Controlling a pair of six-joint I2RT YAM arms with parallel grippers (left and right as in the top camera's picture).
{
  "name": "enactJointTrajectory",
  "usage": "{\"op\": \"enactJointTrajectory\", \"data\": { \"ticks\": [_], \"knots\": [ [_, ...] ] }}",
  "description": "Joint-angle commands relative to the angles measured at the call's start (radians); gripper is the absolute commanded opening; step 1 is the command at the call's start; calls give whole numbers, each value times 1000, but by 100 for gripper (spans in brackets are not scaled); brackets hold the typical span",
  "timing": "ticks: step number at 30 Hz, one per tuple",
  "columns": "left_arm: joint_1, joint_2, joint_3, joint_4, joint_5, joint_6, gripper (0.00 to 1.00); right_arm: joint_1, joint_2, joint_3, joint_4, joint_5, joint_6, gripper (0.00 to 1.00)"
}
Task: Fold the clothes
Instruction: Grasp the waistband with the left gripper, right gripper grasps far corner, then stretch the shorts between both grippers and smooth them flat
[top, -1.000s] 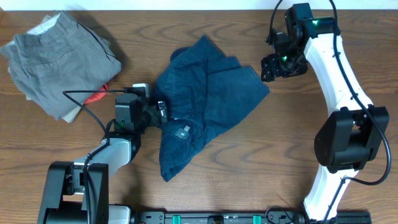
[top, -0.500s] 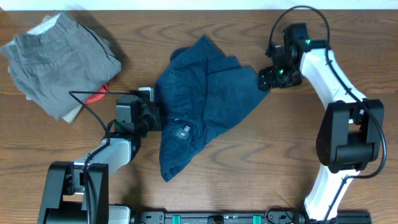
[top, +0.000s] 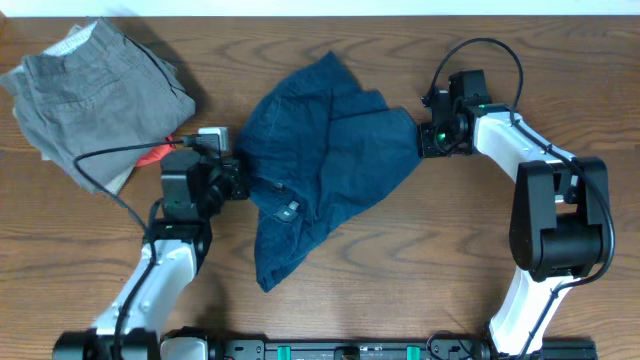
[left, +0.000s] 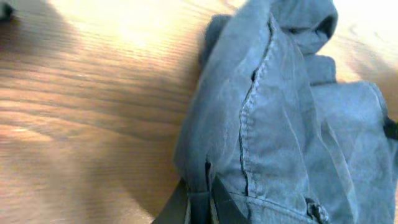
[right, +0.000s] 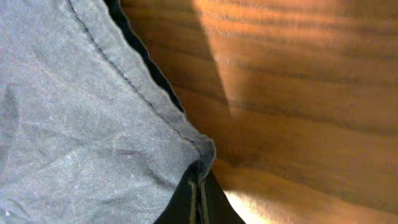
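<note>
Navy shorts (top: 320, 150): crumpled, centre of table (top: 450, 260).
Risk: both holds are thin edge pinches; an uneven pull could slip 1 or bunch the cloth.
Axis: far edge to near edge, tilted; narrow end points near-left.
Left gripper (top: 238, 180): clenched on left hem.
Right gripper (top: 424, 140): clenched on right corner.

Overhead is evenly lit and sharp. Ahead of the left claw (left: 199, 202) the table (left: 74, 124) glares pale, and the shorts (left: 273, 137) look washed-out and soft. Ahead of the right claw (right: 198, 196) a dark shadow crosses the bright table.
</note>
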Motion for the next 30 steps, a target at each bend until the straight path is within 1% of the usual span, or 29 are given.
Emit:
{"op": "enactJointTrajectory", "data": {
  "ticks": [1,3,5,7,9,13,20,24,26,27,28,29,30],
  "knots": [
    [29,-40,13,-21,-87,3,6,-45,-23,14,-86,177,39,1],
    [48,-44,13,-21,-99,2,6,-98,-60,50,-184,352,83,1],
    [61,-43,13,-20,-99,2,6,-141,-100,69,-245,447,109,1],
    [68,-41,13,-13,-99,2,6,-190,-151,77,-295,496,109,1],
    [68,-40,13,7,-99,2,6,-240,-205,77,-344,492,110,1],
    [67,-40,13,58,-98,-15,7,-308,-283,77,-459,391,112,1],
    [67,-32,14,187,-99,-32,6,-316,-299,73,-658,372,117,1],
    [67,-4,22,255,-98,-61,7,-316,-299,73,-751,408,170,1],
    [67,27,39,257,-96,-71,8,-316,-299,73,-783,410,169,5],
    [66,45,48,256,-94,-71,15,-316,-299,73,-798,401,169,8],
    [66,66,61,255,-92,-71,25,-316,-299,73,-811,384,168,17],
    [66,92,79,248,-81,-70,42,-316,-299,73,-825,360,168,26],
    [66,112,97,235,-66,-70,43,-316,-299,73,-835,343,168,29]
  ]
}}
